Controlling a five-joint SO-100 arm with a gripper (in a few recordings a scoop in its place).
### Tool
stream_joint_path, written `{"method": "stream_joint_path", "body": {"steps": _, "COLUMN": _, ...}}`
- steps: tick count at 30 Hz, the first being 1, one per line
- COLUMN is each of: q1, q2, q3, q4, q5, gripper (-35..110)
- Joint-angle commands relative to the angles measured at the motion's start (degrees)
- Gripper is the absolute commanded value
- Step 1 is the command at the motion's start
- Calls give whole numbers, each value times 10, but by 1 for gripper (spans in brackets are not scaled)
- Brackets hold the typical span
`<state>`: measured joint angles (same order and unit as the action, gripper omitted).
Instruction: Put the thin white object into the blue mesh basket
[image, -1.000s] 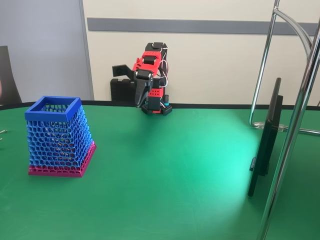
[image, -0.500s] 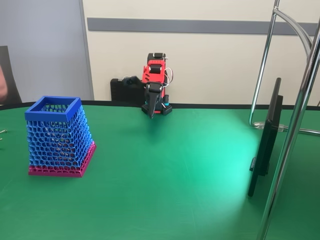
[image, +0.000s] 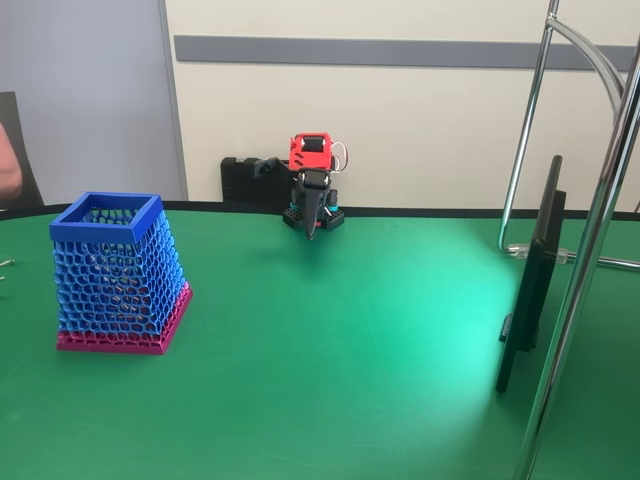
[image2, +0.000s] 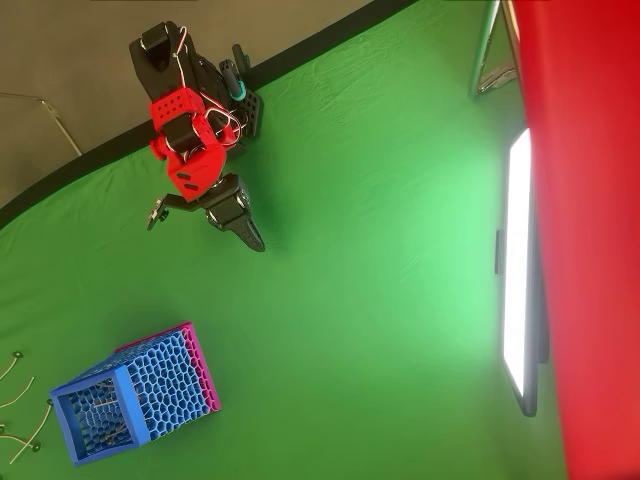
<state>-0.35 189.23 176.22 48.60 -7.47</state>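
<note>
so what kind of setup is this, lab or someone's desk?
Looks like a lab or office test bench, not a home desk: green cloth-covered table, chrome camera stand, small red robot arm at the table's far edge, and a blue mesh basket as target.

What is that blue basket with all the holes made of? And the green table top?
The blue mesh basket looks like hard plastic, maybe 3D-printed: a stiff honeycomb mesh with a solid matte rim and a pink bottom band. The table seems covered in green cloth, like felt: it is matte, and the overhead view shows faint creases. I can't be sure of either.
</note>
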Motion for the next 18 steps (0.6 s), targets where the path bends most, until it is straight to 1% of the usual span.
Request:
{"method": "stream_joint_path", "body": {"steps": 1, "q1": 4, "q2": 11, "q3": 4, "q4": 7, "q5": 13, "gripper": 0}}
{"method": "stream_joint_path", "body": {"steps": 18, "q1": 11, "q2": 12, "q3": 4, "q4": 9, "q5": 28, "gripper": 1}}
